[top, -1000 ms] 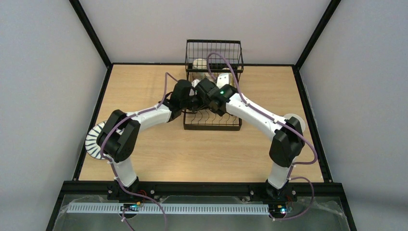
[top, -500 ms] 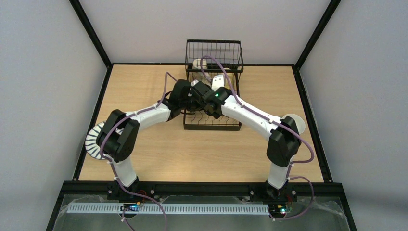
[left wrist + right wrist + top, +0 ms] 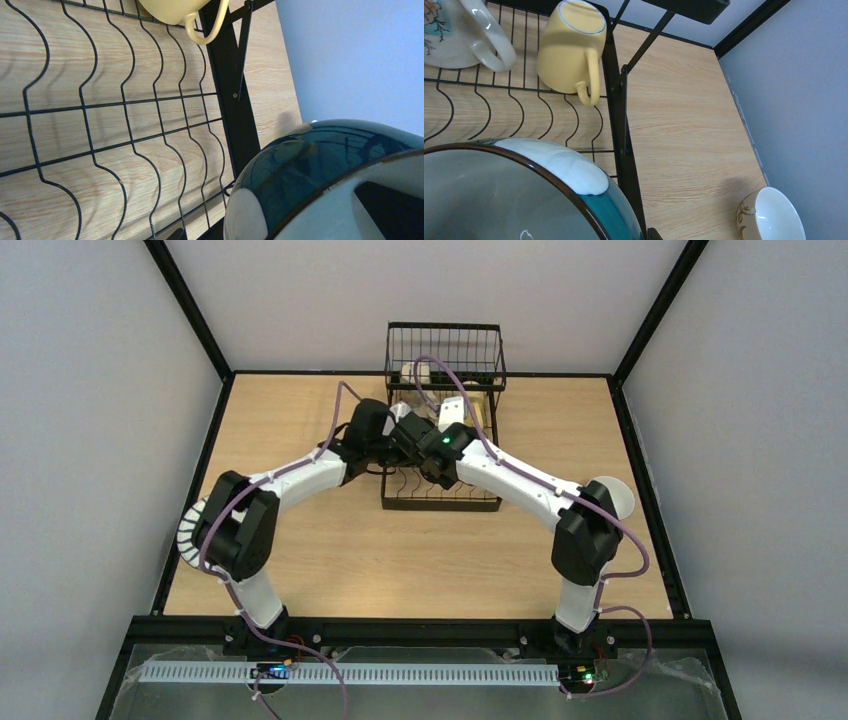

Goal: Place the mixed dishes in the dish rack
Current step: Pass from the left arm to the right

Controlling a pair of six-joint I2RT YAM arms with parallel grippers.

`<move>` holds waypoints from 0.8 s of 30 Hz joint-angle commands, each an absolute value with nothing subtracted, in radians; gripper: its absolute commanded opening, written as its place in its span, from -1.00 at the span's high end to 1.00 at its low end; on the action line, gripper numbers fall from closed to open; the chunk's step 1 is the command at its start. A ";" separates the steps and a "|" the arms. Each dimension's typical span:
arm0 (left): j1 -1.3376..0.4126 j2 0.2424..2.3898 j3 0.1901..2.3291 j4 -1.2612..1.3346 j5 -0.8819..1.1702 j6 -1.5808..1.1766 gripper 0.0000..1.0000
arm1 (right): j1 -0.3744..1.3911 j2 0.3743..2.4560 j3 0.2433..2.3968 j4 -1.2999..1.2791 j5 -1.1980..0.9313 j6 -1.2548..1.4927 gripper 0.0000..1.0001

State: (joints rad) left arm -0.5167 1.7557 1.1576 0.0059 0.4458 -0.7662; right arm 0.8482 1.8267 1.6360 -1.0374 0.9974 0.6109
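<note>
The blue-outside white bowl (image 3: 514,200) fills the bottom left of the right wrist view. It also shows at the bottom right of the left wrist view (image 3: 320,170). It hangs over the lower slotted level of the black dish rack (image 3: 440,502). My right gripper (image 3: 408,437) is shut on the bowl's wall, with one fingertip (image 3: 654,234) on the outside. My left gripper (image 3: 392,447) is right at it. Its two fingertips stand astride the bowl's wall. A yellow mug (image 3: 569,50) and a beige flowered mug (image 3: 454,35) lie in the rack.
A cream bowl (image 3: 769,215) stands on the table right of the rack, by my right arm's elbow (image 3: 618,495). The striped white plate (image 3: 190,532) lies at the table's left edge, partly under my left arm. The rack's raised basket (image 3: 445,350) stands at the back.
Both wrists have moved left over the rack's front left part. The right wrist has closed in on the left one, and the left elbow has swung left.
</note>
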 commanded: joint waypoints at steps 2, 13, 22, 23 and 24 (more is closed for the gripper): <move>-0.477 1.709 1.178 -0.098 0.408 -0.685 -0.31 | 0.830 1.821 1.654 -1.104 1.119 0.650 1.00; -0.456 1.640 1.193 -0.170 0.471 -0.711 -0.29 | 0.825 1.814 1.562 -1.063 1.200 0.663 1.00; -0.432 1.628 1.161 -0.049 0.598 -0.910 -0.30 | 0.826 1.748 1.473 -0.954 1.223 0.608 1.00; -0.432 1.632 1.158 -0.034 0.612 -0.937 -0.30 | 0.825 1.737 1.459 -0.935 1.227 0.591 1.00; -0.431 1.634 1.153 -0.015 0.629 -0.968 -0.30 | 0.826 1.727 1.446 -0.917 1.233 0.578 1.00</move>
State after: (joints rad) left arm -0.4374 1.6470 1.1656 -0.0872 0.5381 -0.8341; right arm 0.8249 1.8072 1.4845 -1.0203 1.1404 0.6136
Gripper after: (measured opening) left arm 0.651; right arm 0.148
